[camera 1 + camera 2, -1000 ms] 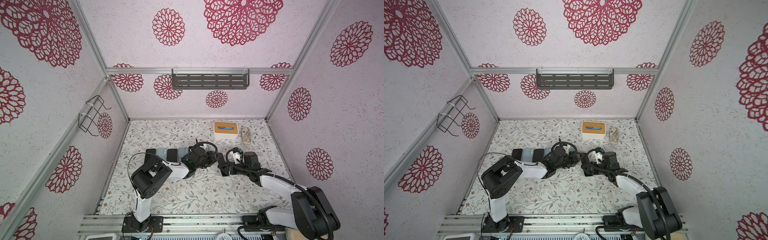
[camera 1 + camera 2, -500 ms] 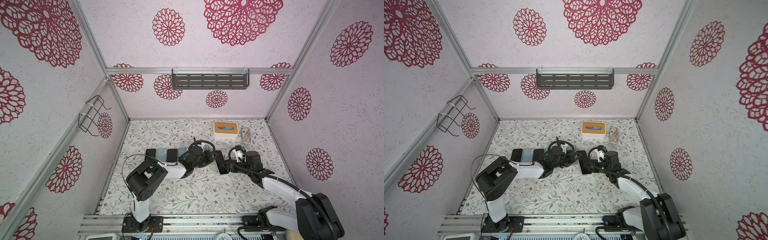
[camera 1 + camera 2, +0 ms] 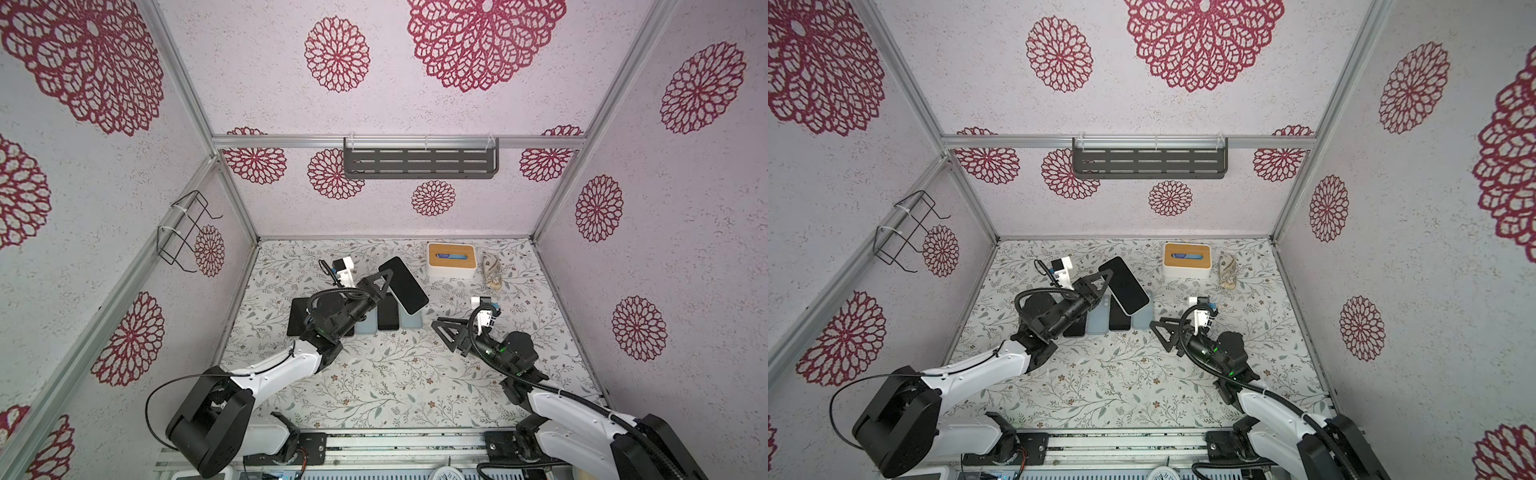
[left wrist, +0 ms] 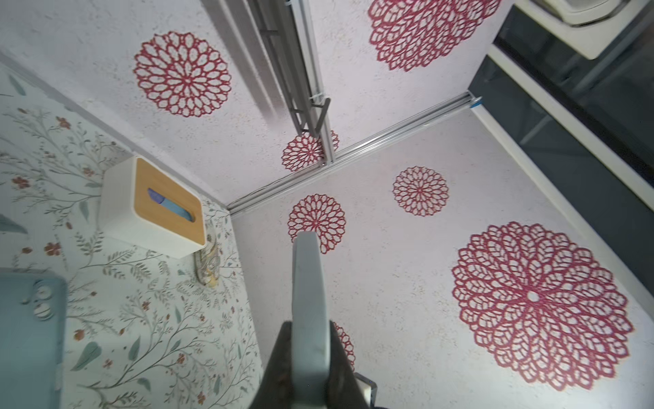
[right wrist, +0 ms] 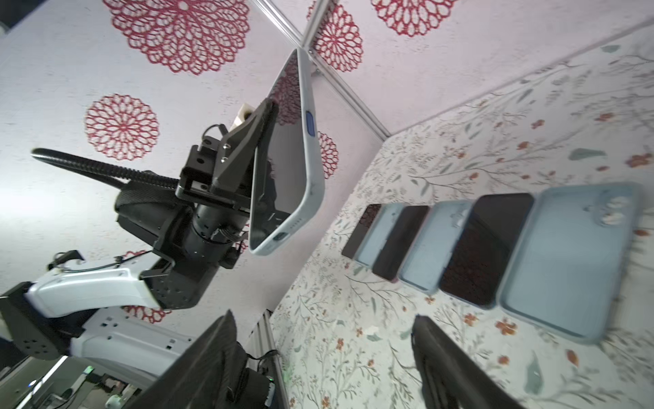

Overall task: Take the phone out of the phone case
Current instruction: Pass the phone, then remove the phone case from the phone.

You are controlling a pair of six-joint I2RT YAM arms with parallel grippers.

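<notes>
My left gripper (image 3: 387, 286) pinches the cased phone (image 3: 405, 291) aloft; right gripper (image 3: 448, 333) wide, empty. Edge grip: peeling could twist it free.

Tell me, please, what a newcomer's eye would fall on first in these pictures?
The left gripper holds a phone in a pale blue case up in the air, tilted, over a row of phones and cases lying side by side on the flowered table. The right gripper stands open and empty beside that row. Big red flower medallions cover the walls all round.
</notes>
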